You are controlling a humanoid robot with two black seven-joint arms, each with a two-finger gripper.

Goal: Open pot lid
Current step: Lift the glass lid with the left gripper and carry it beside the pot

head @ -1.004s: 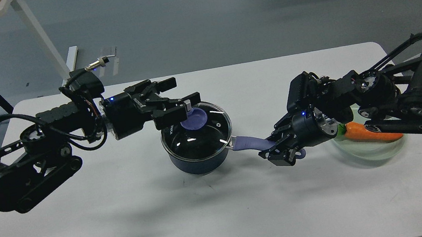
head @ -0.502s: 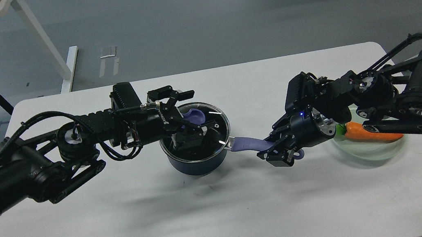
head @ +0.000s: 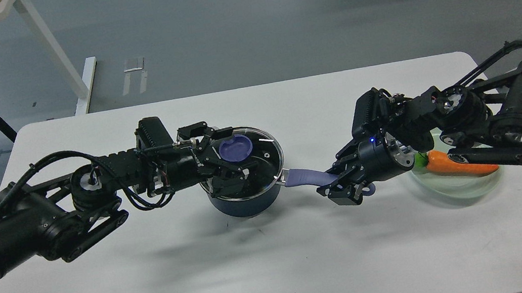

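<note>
Left gripper (head: 228, 157) reaches over the glass lid (head: 255, 160), fingers spread either side of the purple knob (head: 235, 148); whether they touch it is hard to tell. Lid sits on the blue pot (head: 247, 200), mid-table. Right gripper (head: 341, 190) is clamped on the pot handle (head: 308, 176). Far right, a carrot (head: 457, 165) in a bowl (head: 471, 188).

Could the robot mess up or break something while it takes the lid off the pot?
Maybe. The left gripper spreads its fingers around the purple knob without squeezing yet, so the glass lid might slip. The right gripper holds the pot handle; if it lets go, the pot could slide.
</note>
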